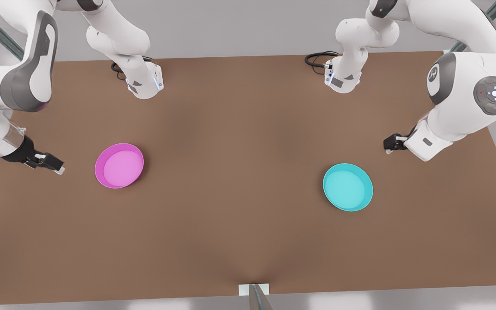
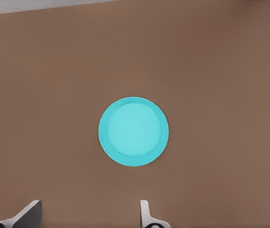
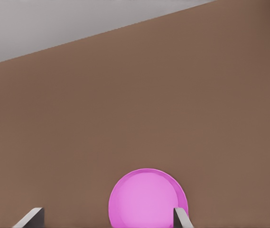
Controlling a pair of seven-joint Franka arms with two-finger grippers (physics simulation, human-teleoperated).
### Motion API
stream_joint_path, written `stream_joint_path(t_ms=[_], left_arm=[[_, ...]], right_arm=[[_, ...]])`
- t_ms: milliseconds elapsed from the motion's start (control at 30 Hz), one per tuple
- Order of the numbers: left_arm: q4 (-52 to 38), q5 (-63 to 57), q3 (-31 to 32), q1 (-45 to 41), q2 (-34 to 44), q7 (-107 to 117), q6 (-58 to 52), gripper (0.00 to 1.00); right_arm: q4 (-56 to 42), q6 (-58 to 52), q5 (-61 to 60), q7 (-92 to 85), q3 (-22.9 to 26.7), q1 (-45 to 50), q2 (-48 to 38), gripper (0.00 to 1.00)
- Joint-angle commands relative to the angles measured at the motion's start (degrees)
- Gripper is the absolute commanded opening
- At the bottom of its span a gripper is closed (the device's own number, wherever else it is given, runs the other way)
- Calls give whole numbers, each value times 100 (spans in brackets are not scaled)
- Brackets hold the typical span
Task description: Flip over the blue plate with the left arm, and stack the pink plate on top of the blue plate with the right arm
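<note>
On the table [image 1: 239, 224]: pink plate [image 1: 119, 165] toward the front view's left, right gripper [image 1: 52, 164] beside it; blue plate [image 1: 348, 187] toward the right, left gripper [image 1: 392, 144] near it; plates well apart.

The round magenta-pink plastic plate [image 3: 148, 198] is cut off by the right wrist view's edge, its near rim out of frame; the right gripper's pale fingertips [image 3: 180, 219] and the left gripper's fingertips [image 2: 145, 213] are likewise cropped; both white jointed arms [image 1: 15, 77] run off the front view's edges.
</note>
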State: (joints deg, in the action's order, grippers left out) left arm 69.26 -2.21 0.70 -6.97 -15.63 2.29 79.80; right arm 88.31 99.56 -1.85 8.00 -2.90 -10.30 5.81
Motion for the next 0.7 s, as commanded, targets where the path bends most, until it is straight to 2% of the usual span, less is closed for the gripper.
stream_joint_path(t_ms=[0,100,133,200,233,367,433,600,667], left_arm=[[0,-25,0,11,8,0,-9,100],[0,-7,0,3,-115,-70,-53,100],[9,89,0,29,-317,-70,-79,100],[122,1055,-290,55,-775,-88,96,100],[526,1521,-457,161,-775,-184,421,100],[2108,2075,-1063,170,-713,-1624,1598,100],[3031,3146,-1643,161,-722,-2890,2337,100],[3182,3534,-1863,179,-1091,-3831,2646,100],[3252,3737,-1872,179,-1258,-3999,2936,100]], right_arm=[[2,10,0,0,-1,45,-1,100],[19,-25,79,-140,-1,63,-9,100],[2,-165,149,-808,-1,63,-9,100],[2,-174,149,-879,-1,63,8,100],[2,-165,141,-879,-1,63,17,100],[-16,-165,141,-879,-1,63,8,100],[-42,-183,141,-861,-9,80,-35,100],[-25,-394,228,-817,-97,89,-62,100],[-51,-244,123,-791,-124,80,184,100]])
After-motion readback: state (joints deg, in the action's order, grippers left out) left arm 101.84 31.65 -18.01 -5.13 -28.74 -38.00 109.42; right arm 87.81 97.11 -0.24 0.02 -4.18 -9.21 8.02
